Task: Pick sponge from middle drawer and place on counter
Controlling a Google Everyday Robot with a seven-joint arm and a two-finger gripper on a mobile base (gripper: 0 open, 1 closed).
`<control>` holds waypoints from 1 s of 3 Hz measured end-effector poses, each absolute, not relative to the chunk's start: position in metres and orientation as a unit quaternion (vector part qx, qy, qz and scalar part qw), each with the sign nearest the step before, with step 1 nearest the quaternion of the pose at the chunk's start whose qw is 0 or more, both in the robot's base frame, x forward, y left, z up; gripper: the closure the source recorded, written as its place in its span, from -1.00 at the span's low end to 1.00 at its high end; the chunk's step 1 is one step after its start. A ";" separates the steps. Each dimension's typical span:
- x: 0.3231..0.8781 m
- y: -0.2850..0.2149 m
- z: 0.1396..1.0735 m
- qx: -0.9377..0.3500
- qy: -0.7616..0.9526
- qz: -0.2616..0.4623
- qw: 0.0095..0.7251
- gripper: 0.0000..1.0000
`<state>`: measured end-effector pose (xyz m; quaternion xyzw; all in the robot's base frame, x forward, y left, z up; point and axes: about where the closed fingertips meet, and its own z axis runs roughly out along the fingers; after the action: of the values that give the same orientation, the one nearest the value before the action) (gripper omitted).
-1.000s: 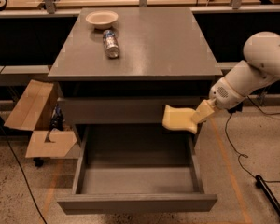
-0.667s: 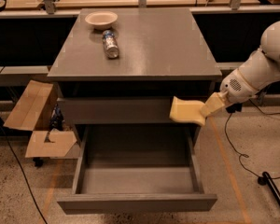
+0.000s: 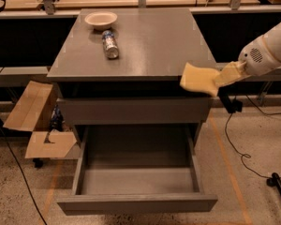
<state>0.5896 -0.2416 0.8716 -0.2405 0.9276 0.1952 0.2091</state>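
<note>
The pale-yellow sponge [image 3: 196, 78] hangs in the air at the counter's front right corner, overlapping its front edge. My gripper [image 3: 218, 78] comes in from the right on a white arm and is shut on the sponge's right end. The grey counter [image 3: 145, 46] is the flat top of the cabinet. The middle drawer [image 3: 136, 203] stands pulled out below, and its grey interior shows nothing inside.
A white bowl [image 3: 100, 19] and a can lying on its side [image 3: 110, 44] sit on the counter's back left. Another plain drawer front [image 3: 133, 110] is closed above the open one. Cardboard boxes [image 3: 35, 121] lie on the floor at left. Cables and a stand foot [image 3: 277, 182] are at right.
My gripper has lifted the sponge up and to the right, from in front of the closed drawer front to the level of the counter's front right edge.
</note>
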 end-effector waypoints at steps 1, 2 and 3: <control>0.628 -0.243 0.912 -0.219 0.925 0.161 0.264 1.00; 0.670 -0.242 0.941 -0.188 0.917 0.157 0.315 1.00; 0.711 -0.242 0.949 -0.154 0.908 0.164 0.354 1.00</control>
<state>0.7115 -0.2424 0.9491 -0.1537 0.9078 0.1639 0.3541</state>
